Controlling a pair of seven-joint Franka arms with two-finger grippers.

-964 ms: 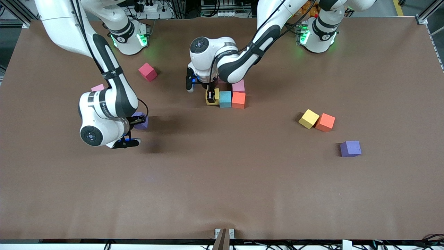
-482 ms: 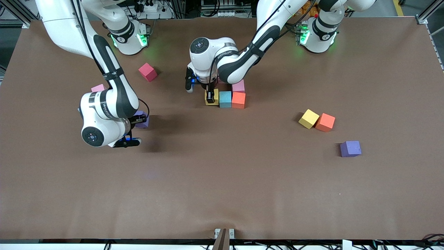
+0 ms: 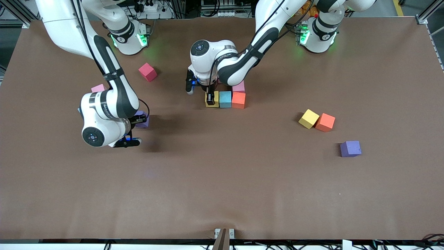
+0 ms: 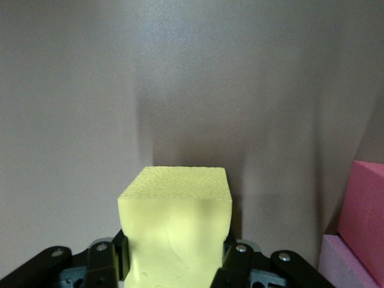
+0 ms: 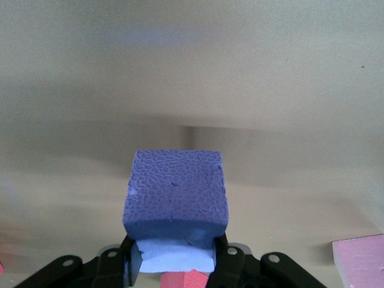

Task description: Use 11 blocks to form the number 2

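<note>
My left gripper (image 3: 211,97) is shut on a yellow cube (image 3: 215,100) and holds it at the end of a row, beside a light blue cube (image 3: 225,99) and an orange cube (image 3: 238,100). A pink cube (image 3: 238,86) touches the orange one, farther from the camera. In the left wrist view the yellow cube (image 4: 177,225) fills my left gripper (image 4: 174,267), with pink cubes (image 4: 364,204) at the edge. My right gripper (image 3: 138,120) is shut on a purple cube (image 3: 143,121), which also shows in the right wrist view (image 5: 175,192); a pale blue face (image 5: 174,255) shows under it.
Loose cubes: red (image 3: 147,72) and pink (image 3: 97,88) toward the right arm's end; yellow (image 3: 308,118), orange (image 3: 325,122) and purple (image 3: 350,148) toward the left arm's end. The brown table (image 3: 222,180) is bare nearer the camera.
My left gripper has brought the yellow cube slightly nearer the camera, into line with the light blue cube. My right gripper with the purple cube has barely moved.
</note>
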